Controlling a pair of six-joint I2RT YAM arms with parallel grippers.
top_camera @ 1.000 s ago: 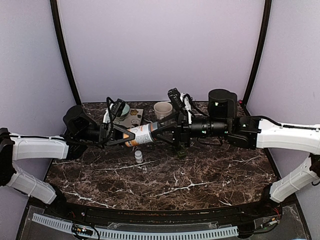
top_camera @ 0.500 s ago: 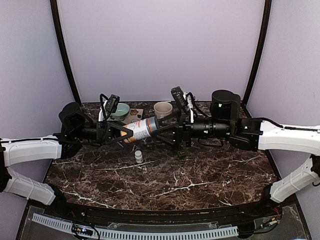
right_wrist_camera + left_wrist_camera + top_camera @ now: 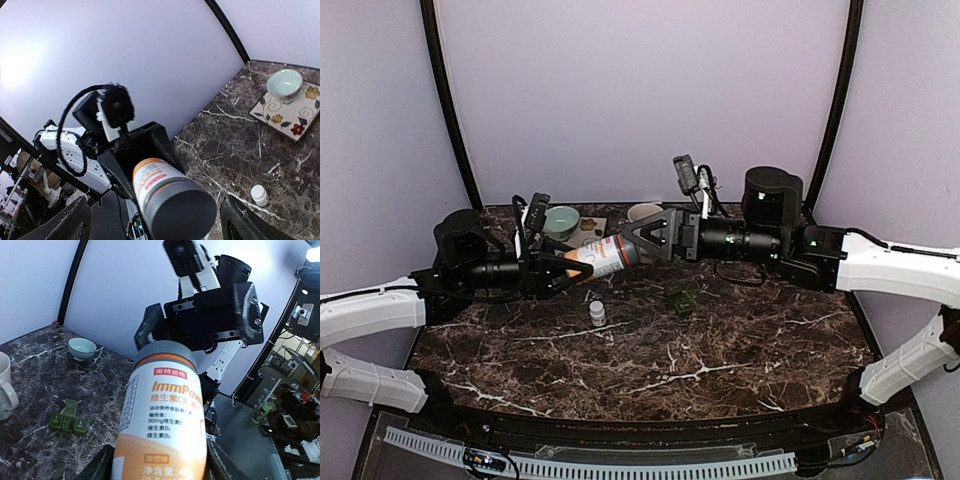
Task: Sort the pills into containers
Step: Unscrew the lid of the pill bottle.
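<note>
left fingers [image 3: 100, 467] grip bottle [image 3: 605, 260] | right fingers [image 3: 70, 225] spread wide by cap [image 3: 182, 212] | pill box [image 3: 67, 421] compartments: left wrist view

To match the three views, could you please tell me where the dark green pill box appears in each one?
Top external: the pill box lies just right of centre.
Left wrist: the pill box is at lower left, right of the cream mug.
Right wrist: not in it.
Shared landmark: the pale green bowl on the flowered tile, seen in top external and right wrist.
</note>
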